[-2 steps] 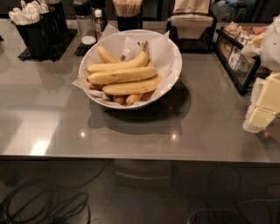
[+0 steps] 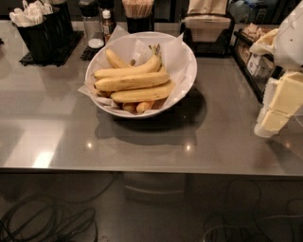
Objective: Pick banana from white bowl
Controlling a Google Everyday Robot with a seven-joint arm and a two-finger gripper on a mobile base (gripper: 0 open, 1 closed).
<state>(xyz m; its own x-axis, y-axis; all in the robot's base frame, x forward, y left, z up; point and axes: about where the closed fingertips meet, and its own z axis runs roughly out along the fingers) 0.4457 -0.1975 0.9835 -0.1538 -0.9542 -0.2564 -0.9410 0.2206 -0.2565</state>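
Observation:
The white bowl (image 2: 185,75) stands on the grey counter at centre, lined with crinkled white paper. Several yellow bananas (image 2: 132,81) lie in it, stacked roughly side by side, stems to the right. My gripper (image 2: 274,116) hangs at the right edge of the view, pale yellow and white, above the counter and well to the right of the bowl, apart from it. It holds nothing that I can see.
Behind the bowl stand a black caddy of white packets (image 2: 38,23), a shaker and a small bottle (image 2: 108,23), a cup of wooden sticks (image 2: 138,12) and a napkin holder (image 2: 206,26). A black rack of packets (image 2: 253,52) is at back right. Cables lie on the floor below.
The view has not shifted; the bowl and bananas have not moved. The gripper stays at the right edge.

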